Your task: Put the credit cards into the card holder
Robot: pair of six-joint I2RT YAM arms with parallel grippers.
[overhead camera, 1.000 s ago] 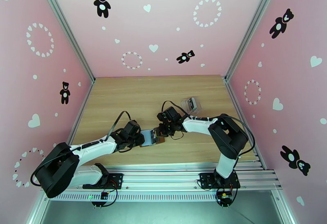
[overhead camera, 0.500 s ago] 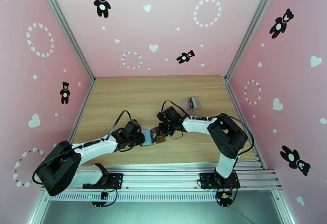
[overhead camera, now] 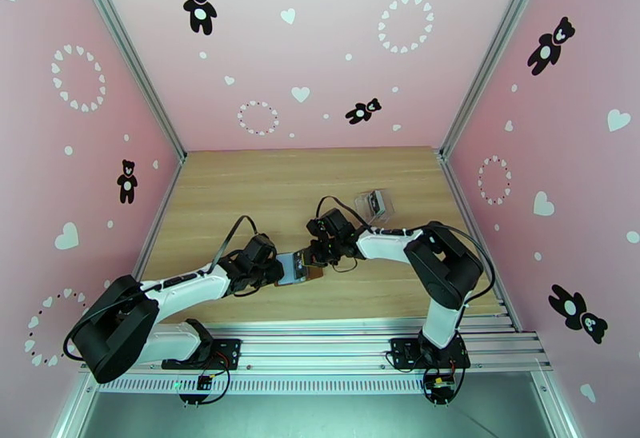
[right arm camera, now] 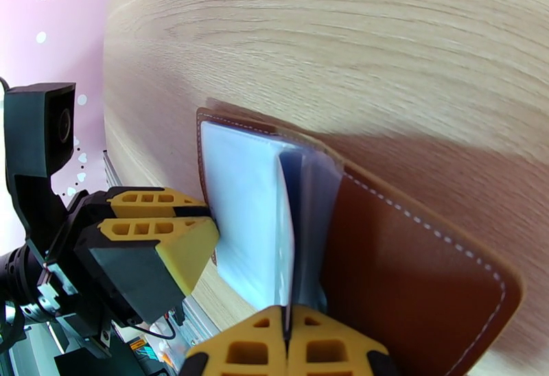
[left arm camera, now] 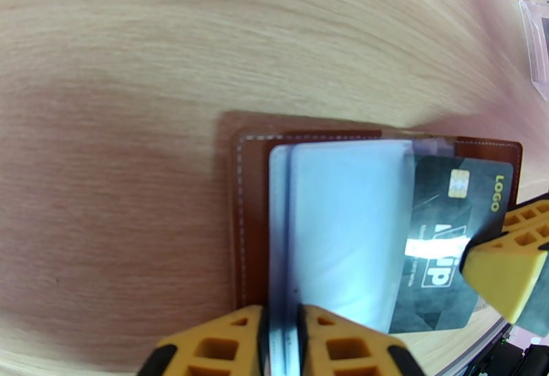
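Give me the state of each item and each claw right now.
card holder, open on the table, clear sleeves lifted.
credit card, one edge in among the sleeves, most of it out.
left claw, shut on the sleeves' edge.
right claw, shut on the credit card.
clear plastic case, lying on the table, apart from both claws.

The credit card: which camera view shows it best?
Left wrist: the credit card shows its face, chip and print, partly inside the card holder's clear pocket. Right wrist sees it edge-on; top external makes it too small to tell.
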